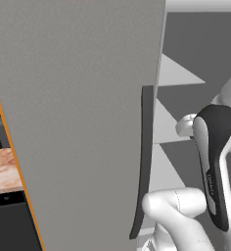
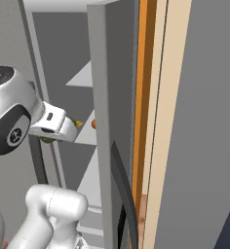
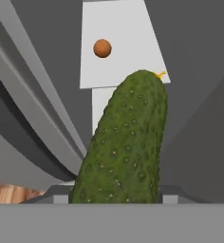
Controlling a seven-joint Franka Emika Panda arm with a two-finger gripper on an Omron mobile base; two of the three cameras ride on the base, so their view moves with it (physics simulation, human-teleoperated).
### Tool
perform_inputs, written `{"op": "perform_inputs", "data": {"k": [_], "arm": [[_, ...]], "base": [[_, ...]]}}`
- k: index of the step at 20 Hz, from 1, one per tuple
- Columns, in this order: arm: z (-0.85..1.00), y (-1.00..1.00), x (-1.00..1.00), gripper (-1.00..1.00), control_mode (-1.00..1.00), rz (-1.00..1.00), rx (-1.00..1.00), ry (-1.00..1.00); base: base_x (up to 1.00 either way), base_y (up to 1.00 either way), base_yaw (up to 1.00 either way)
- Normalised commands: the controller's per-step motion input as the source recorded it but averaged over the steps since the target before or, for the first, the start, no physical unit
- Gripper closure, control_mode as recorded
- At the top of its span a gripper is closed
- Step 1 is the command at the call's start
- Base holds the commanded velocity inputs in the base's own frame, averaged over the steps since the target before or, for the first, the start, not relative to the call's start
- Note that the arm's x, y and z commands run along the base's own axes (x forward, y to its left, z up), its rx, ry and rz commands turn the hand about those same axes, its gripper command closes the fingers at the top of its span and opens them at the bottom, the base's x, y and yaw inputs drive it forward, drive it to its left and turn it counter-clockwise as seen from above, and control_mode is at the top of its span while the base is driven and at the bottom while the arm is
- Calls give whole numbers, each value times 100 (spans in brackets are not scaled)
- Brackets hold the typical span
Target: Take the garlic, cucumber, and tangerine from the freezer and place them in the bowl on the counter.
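One item, the cucumber, sat clamped in the gripper near the freezer shelves; carrying it to the bowl came next.

Looking forward from behind the arm, left and right, both close on the open freezer; hand view facing its shelves.

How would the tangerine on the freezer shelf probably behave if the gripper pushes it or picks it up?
The tangerine looks like a small round ball resting on a flat pale shelf, so a push would probably make it roll. Its smooth curved surface may let it slip from the fingers unless they close across its middle. Being so small, it is likely light.
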Motion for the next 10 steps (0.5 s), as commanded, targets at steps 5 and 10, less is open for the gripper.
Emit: {"op": "perform_inputs", "data": {"k": [5,10], "arm": [[2,0,-29,100,-100,0,0,0],[0,0,-16,100,-100,0,0,0]], "base": [[0,0,0],[0,0,0]]}}
